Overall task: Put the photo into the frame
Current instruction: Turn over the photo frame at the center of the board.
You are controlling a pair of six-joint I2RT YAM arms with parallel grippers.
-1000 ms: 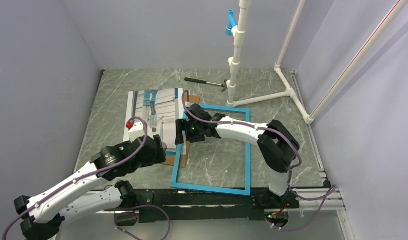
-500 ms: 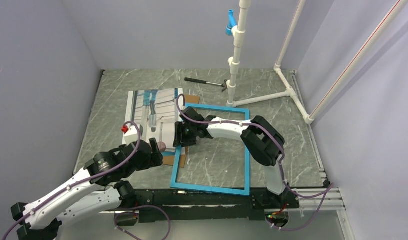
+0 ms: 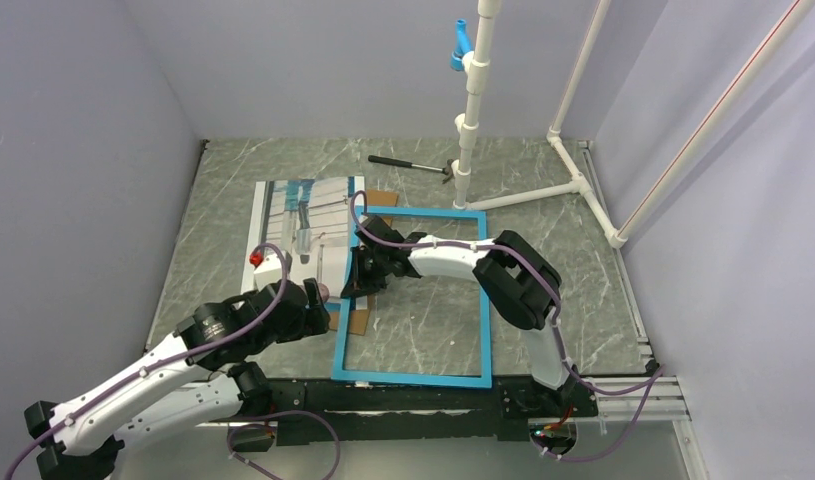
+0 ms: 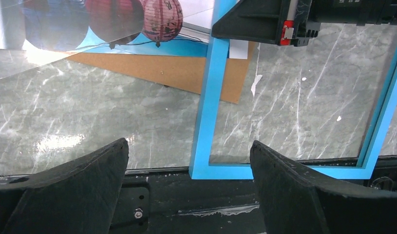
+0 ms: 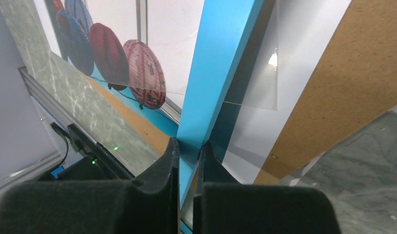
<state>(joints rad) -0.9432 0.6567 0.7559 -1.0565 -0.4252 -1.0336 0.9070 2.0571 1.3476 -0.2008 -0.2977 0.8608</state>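
The turquoise frame (image 3: 413, 378) lies flat on the marble table, its left bar overlapping a brown backing board (image 3: 357, 321). My right gripper (image 3: 355, 285) is shut on that left bar, and the right wrist view shows the blue bar (image 5: 220, 63) pinched between the pads of the right gripper (image 5: 189, 146). The photo (image 3: 298, 225) lies face up on the board to the frame's left, with reddish spheres (image 5: 138, 63) showing. My left gripper (image 3: 318, 300) hovers open over the table beside the frame's near-left corner (image 4: 208, 161). Nothing sits between the jaws of the left gripper (image 4: 189, 180).
A black hammer (image 3: 411, 165) lies at the back near a white pipe stand (image 3: 473, 110) whose feet spread to the right. Purple walls close in on three sides. A black rail (image 4: 152, 195) runs along the near edge. A clear sheet (image 5: 257, 73) lies under the frame's bar.
My right gripper has shut on the frame's left bar, and the frame has slid a little to the left. The left arm has shifted slightly, its gripper still open.
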